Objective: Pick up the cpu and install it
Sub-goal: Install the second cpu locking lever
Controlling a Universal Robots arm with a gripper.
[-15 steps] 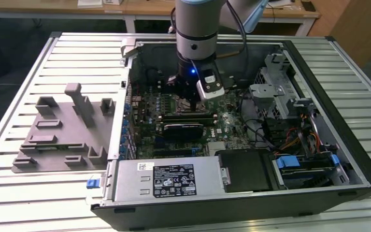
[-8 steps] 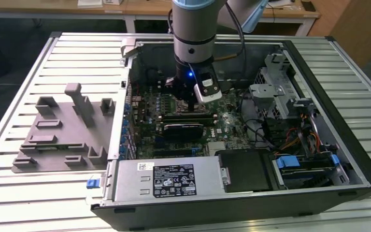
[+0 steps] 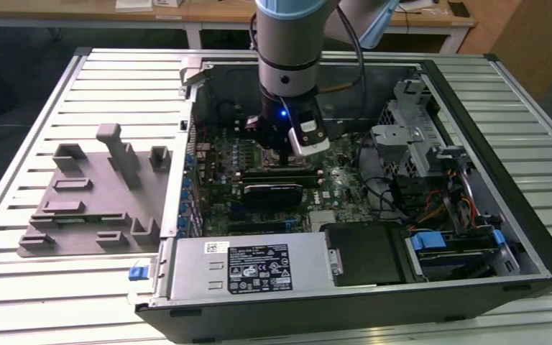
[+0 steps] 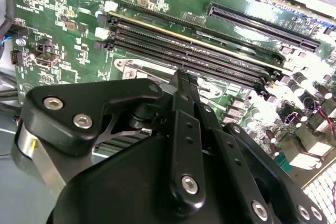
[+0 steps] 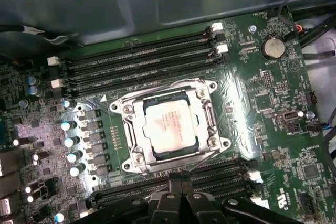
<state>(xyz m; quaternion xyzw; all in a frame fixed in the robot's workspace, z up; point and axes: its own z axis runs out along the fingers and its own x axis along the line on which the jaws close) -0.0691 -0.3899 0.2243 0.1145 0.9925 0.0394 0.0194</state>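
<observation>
Silver-grey cpu (image 5: pixel 169 127) sits flat inside the socket frame (image 5: pixel 170 125) at the middle of the motherboard (image 5: pixel 273 108) in the first wrist view, its edges square to the frame; whether it is fully seated on the contacts I cannot tell. Gripper (image 5: pixel 180 184) hangs just beside the socket's near edge, fingers drawn together with nothing between them, so clenched on nothing. In the second wrist view the gripper (image 4: pixel 185 85) shows the same pinched tips above the board, close to the memory slots (image 4: pixel 210 51). Exterior view has the gripper (image 3: pixel 274 146) low inside the open computer case (image 3: pixel 506 187), over the board, with the grey fixture tray (image 3: pixel 84 194) well apart from the socket, outside the case.

Risks, as judgement: tips are close to the cpu lid and frame, so a downward or sideways slip could scrape the lid or nudge the chip off its seat and bend contacts beneath. Memory slots (image 5: pixel 142 61) flank the socket on two sides, and the capacitor row (image 5: pixel 71 140) stands beside it; a wide swing could knock those. Cables (image 3: pixel 391 187) lie near the arm's path inside the case and could snag.

Writing: faint print on the cpu lid, unreadable. White silkscreen marks on the board near the coin battery (image 5: pixel 273 48), too small to read. Power supply (image 3: pixel 247 267) carries a white label, text illegible
</observation>
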